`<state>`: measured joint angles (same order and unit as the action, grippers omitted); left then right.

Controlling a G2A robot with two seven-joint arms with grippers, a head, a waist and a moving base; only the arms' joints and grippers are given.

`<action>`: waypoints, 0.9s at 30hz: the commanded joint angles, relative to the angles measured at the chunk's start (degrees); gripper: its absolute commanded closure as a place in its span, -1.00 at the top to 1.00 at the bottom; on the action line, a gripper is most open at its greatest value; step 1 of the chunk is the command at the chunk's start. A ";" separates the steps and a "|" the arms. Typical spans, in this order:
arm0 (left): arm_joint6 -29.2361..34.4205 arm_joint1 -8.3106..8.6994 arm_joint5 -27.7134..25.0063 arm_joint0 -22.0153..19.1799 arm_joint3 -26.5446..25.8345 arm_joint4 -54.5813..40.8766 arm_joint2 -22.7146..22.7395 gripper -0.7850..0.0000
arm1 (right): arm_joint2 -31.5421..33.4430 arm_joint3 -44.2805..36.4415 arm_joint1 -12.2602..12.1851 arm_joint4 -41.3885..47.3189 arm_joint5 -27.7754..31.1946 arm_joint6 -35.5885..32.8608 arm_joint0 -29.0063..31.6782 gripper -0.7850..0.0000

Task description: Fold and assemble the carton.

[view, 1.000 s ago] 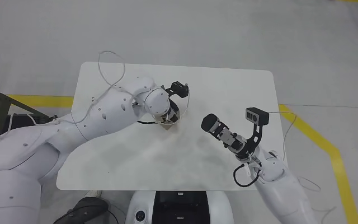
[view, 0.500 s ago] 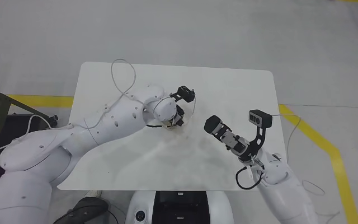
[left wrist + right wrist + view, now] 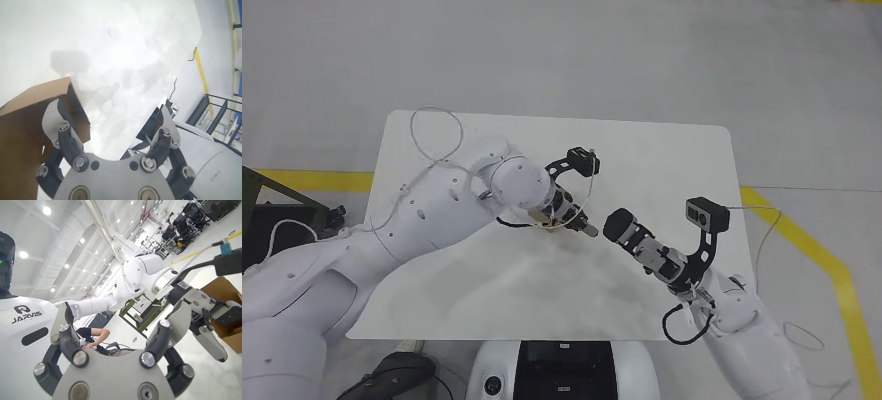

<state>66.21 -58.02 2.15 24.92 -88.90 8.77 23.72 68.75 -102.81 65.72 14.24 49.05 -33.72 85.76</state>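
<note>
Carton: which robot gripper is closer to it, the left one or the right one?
Left. The left gripper is right beside the brown carton, with one finger at its flap. The right gripper hangs off to the side, apart from it.

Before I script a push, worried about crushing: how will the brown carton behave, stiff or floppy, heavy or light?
Probably light: the carton is plain brown cardboard. Its walls likely flex under the left pincer, since the cut edges look thin. It may slide on the smooth white table.
</note>
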 commanded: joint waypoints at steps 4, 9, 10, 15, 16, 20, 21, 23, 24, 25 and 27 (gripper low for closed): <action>-0.26 2.82 -3.11 3.07 -1.82 -4.53 7.14 1.00 | 1.15 -1.08 -0.18 -0.21 0.13 0.79 0.58 1.00; -0.38 5.29 -6.64 5.95 -3.70 -9.16 14.69 1.00 | 2.13 -2.11 -0.40 -0.28 0.04 1.11 1.37 1.00; -0.82 5.75 -7.00 6.64 -4.06 -10.16 16.32 1.00 | 2.28 -2.21 -0.43 -0.30 -0.02 1.14 1.47 1.00; -2.03 7.95 -8.60 9.83 -5.26 -13.51 24.31 1.00 | 2.10 -2.18 -0.55 -0.34 -1.36 0.59 1.40 1.00; -2.25 8.32 -8.63 10.52 -5.38 -14.20 25.78 1.00 | 1.91 -2.06 -0.55 -0.36 -1.73 0.38 1.25 1.00; -3.68 9.69 -8.36 13.28 -5.37 -14.93 31.16 1.00 | 0.89 -1.27 -0.54 -0.53 -3.60 -0.67 0.31 1.00; -4.06 10.01 -8.00 13.90 -5.11 -14.19 32.30 1.00 | 0.60 -0.98 -0.53 -0.69 -4.21 -0.99 -0.06 1.00; -4.51 10.56 -6.72 15.13 -4.19 -13.02 34.17 1.00 | -0.05 -0.34 -0.48 -0.93 -5.43 -1.62 -0.98 1.00; -4.67 10.80 -6.15 15.65 -3.49 -12.52 35.03 1.00 | -0.38 0.10 -0.44 -1.08 -6.03 -1.86 -1.52 1.00; -4.65 11.01 -5.64 16.17 -2.74 -12.31 35.79 1.00 | -0.75 0.59 -0.39 -1.25 -6.63 -2.06 -2.12 1.00; -4.17 11.38 -5.00 16.97 -1.30 -12.49 37.26 1.00 | -1.54 1.61 -0.26 -1.68 -7.68 -2.28 -3.43 1.00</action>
<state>61.75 -46.83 -3.17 41.47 -91.05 -3.59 60.17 67.60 -101.74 65.40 12.80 41.91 -35.90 83.04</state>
